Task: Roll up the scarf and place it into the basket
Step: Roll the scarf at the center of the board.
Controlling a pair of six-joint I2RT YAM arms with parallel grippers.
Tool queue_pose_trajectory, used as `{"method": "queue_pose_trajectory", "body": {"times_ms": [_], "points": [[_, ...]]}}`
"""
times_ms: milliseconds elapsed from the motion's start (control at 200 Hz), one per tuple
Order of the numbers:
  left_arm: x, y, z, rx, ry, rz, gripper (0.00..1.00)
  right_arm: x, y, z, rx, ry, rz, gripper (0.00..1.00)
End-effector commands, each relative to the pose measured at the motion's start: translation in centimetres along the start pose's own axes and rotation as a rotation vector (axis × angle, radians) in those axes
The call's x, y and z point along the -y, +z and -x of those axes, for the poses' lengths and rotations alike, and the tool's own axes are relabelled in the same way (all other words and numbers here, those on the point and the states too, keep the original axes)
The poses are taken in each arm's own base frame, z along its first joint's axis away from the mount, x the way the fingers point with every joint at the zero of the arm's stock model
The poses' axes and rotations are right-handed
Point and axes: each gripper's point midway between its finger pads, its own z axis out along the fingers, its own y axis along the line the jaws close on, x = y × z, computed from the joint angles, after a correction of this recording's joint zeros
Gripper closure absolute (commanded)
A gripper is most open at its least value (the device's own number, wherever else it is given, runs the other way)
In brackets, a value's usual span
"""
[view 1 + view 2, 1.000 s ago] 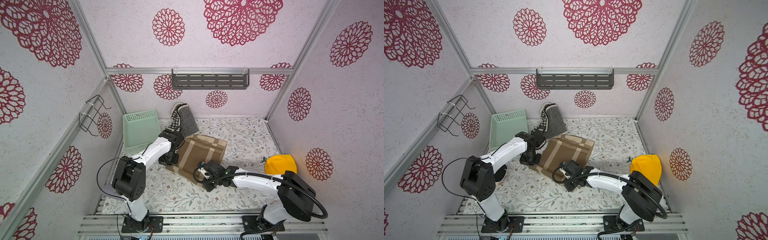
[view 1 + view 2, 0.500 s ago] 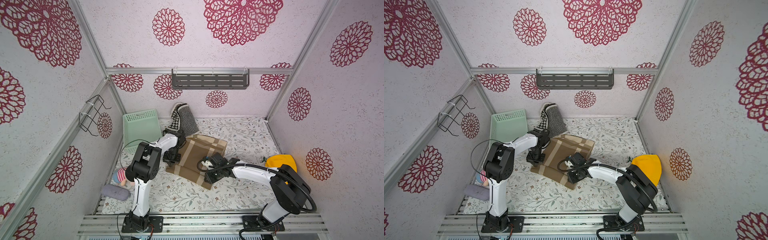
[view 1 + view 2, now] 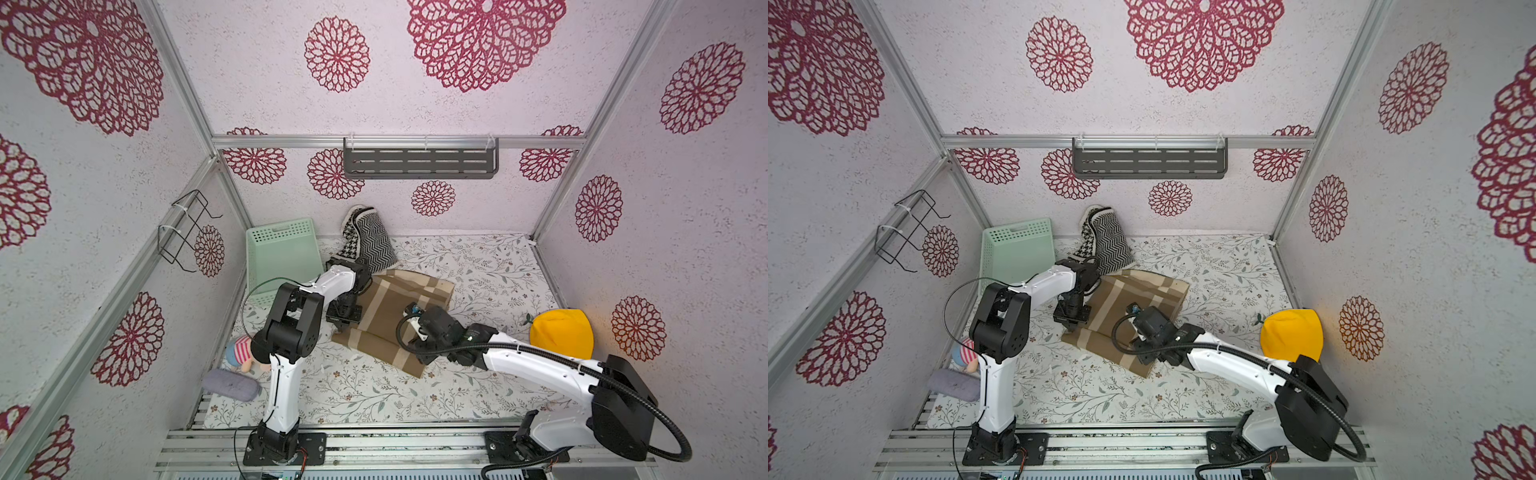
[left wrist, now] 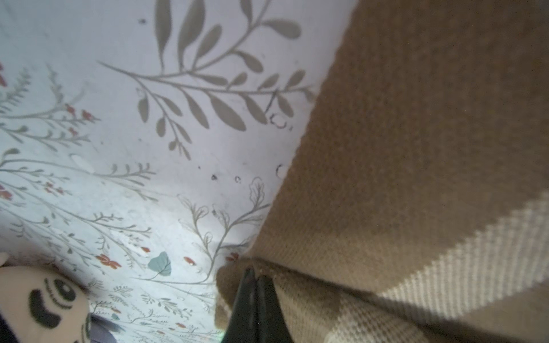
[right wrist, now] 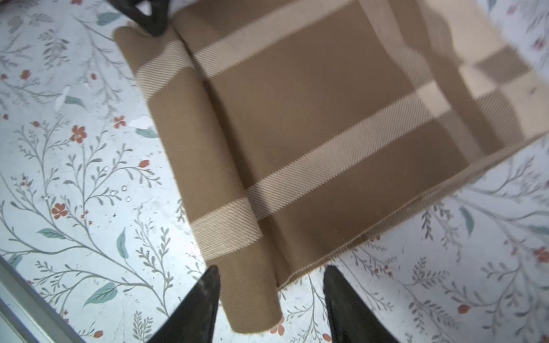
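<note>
Right, starting at the left wall: a black wire rack (image 3: 186, 232) hangs there, and below it on the floral mat (image 3: 365, 395) lie a grey pouch (image 3: 229, 384) and a doll (image 3: 240, 353) in a striped hat, tucked beside the left arm's (image 3: 286, 332) base. Next along, the basket (image 3: 282, 257) stands in the far left corner, and nothing lies in it in either top view. The left arm reaches across in front of its near corner, so arm and elbow sit between basket and scarf. The left gripper (image 4: 256, 276) has its fingers pressed together, tips down on one end of the rolled edge; I cannot tell whether any cloth is caught between them. Just behind it a black-and-white knit (image 3: 370, 241) leans on the back wall, between the basket and the scarf. Now the scarf (image 3: 390, 316) itself: brown with cream stripes, flat on the mat mid-floor, outside the basket, its near edge turned into a narrow roll. High on the back wall hangs a grey slotted shelf (image 3: 419, 163). Over to the right gripper (image 5: 270, 268): fingers spread wide, one on either side of the roll's other end, not clamping it. Farthest right, a yellow rounded thing (image 3: 561, 332) sits by the wall, well apart from the scarf.
</note>
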Motion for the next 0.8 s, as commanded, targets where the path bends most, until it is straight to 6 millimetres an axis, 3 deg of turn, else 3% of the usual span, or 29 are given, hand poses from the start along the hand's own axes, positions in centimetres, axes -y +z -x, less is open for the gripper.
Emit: {"method": "queue_pose_trajectory", "body": {"times_ms": [0,65,75,125,245,540,621,691,731,796], "points": [[0.4,1.0,1.1,0.03,-0.002,-0.036,1.0,-1.0,0.3,-0.3,0.019,-0.195,-0.159,0.42],[0.4,0.8,1.1,0.036,-0.002,-0.038,1.0,-1.5,0.9,-0.7,0.01,-0.275,-0.216,0.41],[0.4,0.8,1.1,0.037,-0.002,-0.04,1.0,-2.4,0.9,-0.9,0.013,-0.305,-0.208,0.41],[0.4,0.7,1.0,0.041,-0.001,-0.042,1.0,-3.3,1.3,-1.3,0.005,-0.368,-0.227,0.4],[0.4,0.7,1.0,0.051,0.001,-0.047,1.0,-4.3,2.8,-2.1,-0.029,-0.473,-0.282,0.36],[1.1,0.4,1.2,0.064,0.019,-0.089,1.0,-3.2,6.9,-3.1,-0.101,-0.614,-0.454,0.31],[1.3,0.1,1.2,0.066,0.026,-0.099,1.0,-3.2,8.0,-3.5,-0.122,-0.629,-0.452,0.38],[1.3,-0.4,1.2,0.076,0.032,-0.103,0.95,-3.4,8.9,-4.2,-0.143,-0.624,-0.415,0.53],[1.0,-1.0,1.3,0.088,0.03,-0.101,0.88,-3.4,9.2,-4.3,-0.15,-0.611,-0.397,0.61],[0.5,-2.2,1.5,0.12,0.024,-0.089,0.68,-3.6,9.4,-4.3,-0.163,-0.58,-0.357,0.74]]}}
